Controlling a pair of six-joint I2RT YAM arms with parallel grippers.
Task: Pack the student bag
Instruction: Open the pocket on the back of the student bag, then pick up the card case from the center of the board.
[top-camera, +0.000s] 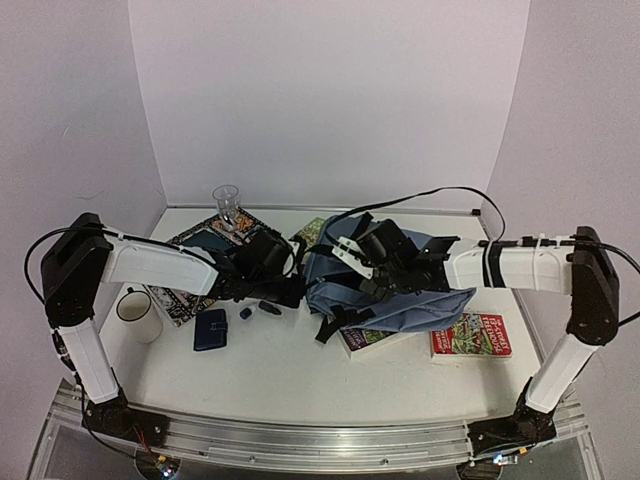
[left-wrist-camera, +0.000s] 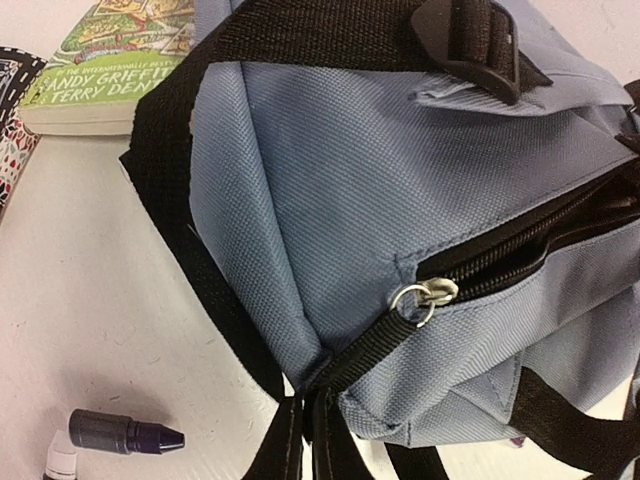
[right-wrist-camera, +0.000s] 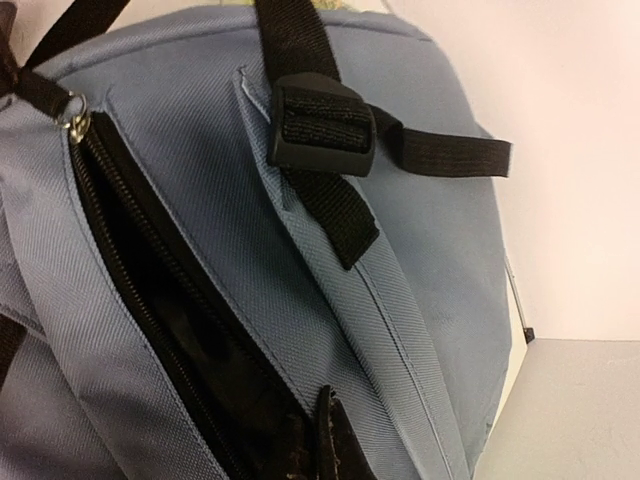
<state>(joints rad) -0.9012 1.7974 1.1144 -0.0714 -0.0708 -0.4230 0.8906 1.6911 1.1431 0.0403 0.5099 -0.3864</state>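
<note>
The grey-blue student bag (top-camera: 410, 290) lies in the middle of the table, its main zipper open and the inside dark (right-wrist-camera: 170, 330). My left gripper (top-camera: 291, 291) is at the bag's left corner. In the left wrist view (left-wrist-camera: 305, 445) its fingers are shut on the black webbing tab that runs down from the metal zipper ring (left-wrist-camera: 425, 295). My right gripper (top-camera: 385, 272) is on top of the bag. In the right wrist view a dark fingertip (right-wrist-camera: 337, 440) pinches the fabric edge of the open zipper; the other finger is hidden inside.
A green book (top-camera: 315, 232) lies behind the bag, another (top-camera: 365, 338) is partly under it, a red book (top-camera: 472, 335) lies at the right and a patterned book (top-camera: 190, 250) at the left. A glass (top-camera: 227, 205), a mug (top-camera: 137, 312), a navy wallet (top-camera: 211, 329) and a dark marker (left-wrist-camera: 125, 435) lie left of the bag.
</note>
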